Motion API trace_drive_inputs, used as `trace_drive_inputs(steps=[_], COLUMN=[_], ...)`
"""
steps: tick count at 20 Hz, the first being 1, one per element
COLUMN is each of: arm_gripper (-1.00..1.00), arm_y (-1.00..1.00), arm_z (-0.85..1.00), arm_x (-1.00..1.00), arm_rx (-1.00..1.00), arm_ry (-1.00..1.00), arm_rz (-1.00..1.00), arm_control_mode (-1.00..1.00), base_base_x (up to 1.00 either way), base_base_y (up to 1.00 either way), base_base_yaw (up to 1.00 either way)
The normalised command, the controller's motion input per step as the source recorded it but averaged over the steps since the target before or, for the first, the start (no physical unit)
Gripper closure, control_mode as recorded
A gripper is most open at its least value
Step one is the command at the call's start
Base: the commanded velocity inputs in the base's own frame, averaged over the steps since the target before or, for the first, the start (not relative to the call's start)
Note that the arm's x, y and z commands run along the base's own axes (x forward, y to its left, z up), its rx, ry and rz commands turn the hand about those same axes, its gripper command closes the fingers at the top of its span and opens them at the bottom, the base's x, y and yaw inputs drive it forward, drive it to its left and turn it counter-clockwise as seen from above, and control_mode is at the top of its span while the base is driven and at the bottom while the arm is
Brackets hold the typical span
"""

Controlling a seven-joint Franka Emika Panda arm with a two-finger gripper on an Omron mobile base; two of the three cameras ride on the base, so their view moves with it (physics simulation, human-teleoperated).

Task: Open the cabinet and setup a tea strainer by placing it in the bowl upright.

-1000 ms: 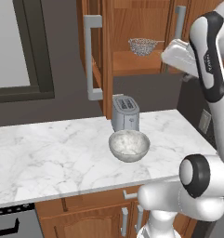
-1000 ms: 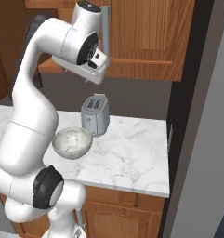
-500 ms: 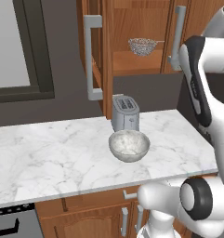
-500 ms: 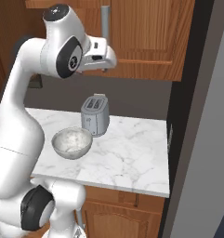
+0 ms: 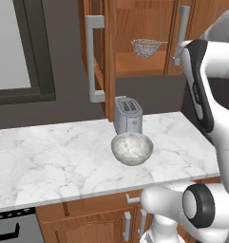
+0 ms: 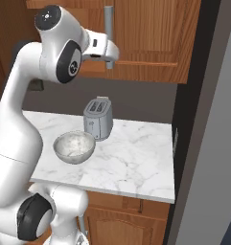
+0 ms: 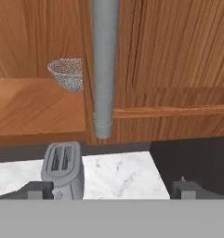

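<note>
The cabinet (image 5: 135,28) hangs on the wall with its left door (image 5: 98,57) swung open and its right door (image 5: 204,28) shut. On its inner shelf rests the tea strainer (image 5: 147,46), a silver mesh basket (image 7: 67,74). The bowl (image 5: 131,148) stands on the marble counter in front of the toaster (image 6: 75,147). My gripper (image 7: 111,189) is open and empty, close to the lower end of the right door's grey bar handle (image 7: 104,69). Seen from the right base view, the gripper (image 6: 109,53) is just at that handle (image 6: 109,24).
A grey two-slot toaster (image 5: 128,115) stands behind the bowl, under the cabinet opening. The marble counter (image 5: 49,161) stretches left, with a dark-framed window (image 5: 21,47) above it. A dark wall (image 6: 203,119) ends the counter on the right.
The hand has swung round from the open cabinet side to face the right door's handle. Cabinet doors, strainer and bowl have stayed put.
</note>
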Motion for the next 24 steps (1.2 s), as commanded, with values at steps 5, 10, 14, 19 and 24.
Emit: trace_drive_inputs(steps=[5, 10, 14, 19, 24], arm_gripper=[-1.0, -1.0, -1.0, -1.0, -1.0], arm_y=[0.05, 0.01, 0.0, -0.03, -0.07], arm_z=[0.16, -0.03, -0.07, 0.0, 0.0], arm_x=[0.03, 0.24, 0.33, 0.3, 0.4], arm_rx=[0.27, -0.01, -0.09, -0.03, 0.0], arm_ry=[-0.01, -0.06, -0.13, -0.05, 0.0], arm_rz=[-0.09, 0.0, 0.0, 0.0, 0.0], arm_control_mode=[-1.0, -1.0, -1.0, -1.0, -1.0], base_base_x=[0.0, 0.0, 0.0, 0.0, 0.0], base_base_y=[0.0, 0.0, 0.0, 0.0, 0.0], base_base_yaw=[0.0, 0.0, 0.0, 0.0, 0.0])
